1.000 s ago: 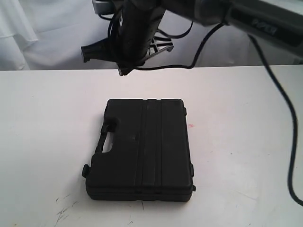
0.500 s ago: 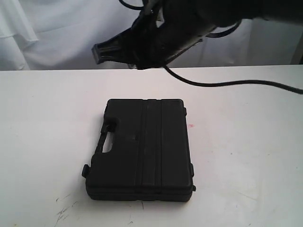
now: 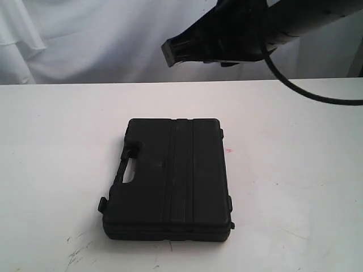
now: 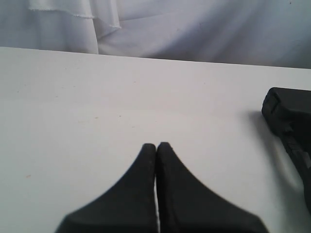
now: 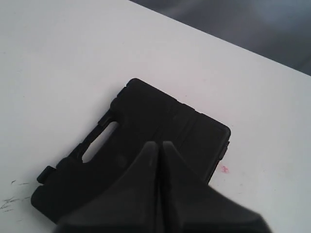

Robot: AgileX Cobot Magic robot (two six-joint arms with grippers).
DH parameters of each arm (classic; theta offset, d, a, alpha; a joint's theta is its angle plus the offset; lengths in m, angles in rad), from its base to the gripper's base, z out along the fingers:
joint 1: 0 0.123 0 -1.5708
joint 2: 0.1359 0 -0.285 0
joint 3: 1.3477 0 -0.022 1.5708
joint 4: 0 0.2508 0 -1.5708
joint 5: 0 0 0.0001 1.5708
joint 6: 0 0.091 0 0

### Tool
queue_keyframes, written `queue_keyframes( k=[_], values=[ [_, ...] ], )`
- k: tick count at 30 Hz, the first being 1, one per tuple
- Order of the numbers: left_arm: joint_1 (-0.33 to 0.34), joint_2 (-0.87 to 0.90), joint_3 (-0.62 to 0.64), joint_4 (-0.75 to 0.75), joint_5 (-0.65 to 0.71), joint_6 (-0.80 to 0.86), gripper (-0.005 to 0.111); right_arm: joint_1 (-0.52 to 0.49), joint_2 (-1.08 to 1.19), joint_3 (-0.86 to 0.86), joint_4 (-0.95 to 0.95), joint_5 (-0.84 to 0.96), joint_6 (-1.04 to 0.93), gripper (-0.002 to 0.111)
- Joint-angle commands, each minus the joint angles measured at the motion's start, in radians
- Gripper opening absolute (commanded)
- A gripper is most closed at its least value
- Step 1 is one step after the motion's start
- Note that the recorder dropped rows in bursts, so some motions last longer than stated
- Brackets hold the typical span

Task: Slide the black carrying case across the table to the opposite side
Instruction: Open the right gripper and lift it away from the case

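The black case (image 3: 170, 175) lies flat in the middle of the white table (image 3: 295, 170), its cut-out handle on the left side and its ribs running front to back. My right gripper (image 3: 170, 54) hangs shut in the air behind and above the case, touching nothing. In the right wrist view that gripper (image 5: 158, 144) looks down over the case (image 5: 146, 121), fingers pressed together. My left gripper (image 4: 156, 145) is shut and empty over bare table, with a corner of the case (image 4: 291, 121) off to one side. The left gripper does not show in the exterior view.
A tiny red speck (image 3: 229, 151) marks the table just right of the case. Dark scratch marks (image 3: 76, 252) lie near the front left. A black cable (image 3: 306, 93) trails from the right arm over the table's back edge. White cloth (image 3: 68, 39) hangs behind.
The right arm has swung to the right and a little higher, its gripper tip now further right above the table's back edge. The case has not moved.
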Motion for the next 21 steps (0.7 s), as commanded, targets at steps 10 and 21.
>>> queue_keyframes(
  k=[10,21],
  values=[
    [0.000,-0.005,0.004,0.000,-0.015,-0.004,0.000,-0.044,-0.102,0.085,-0.041,0.017,0.002,0.000],
    [0.000,-0.005,0.004,0.000,-0.015,-0.004,0.000,-0.339,-0.446,0.500,0.113,-0.195,0.003,0.000]
  ],
)
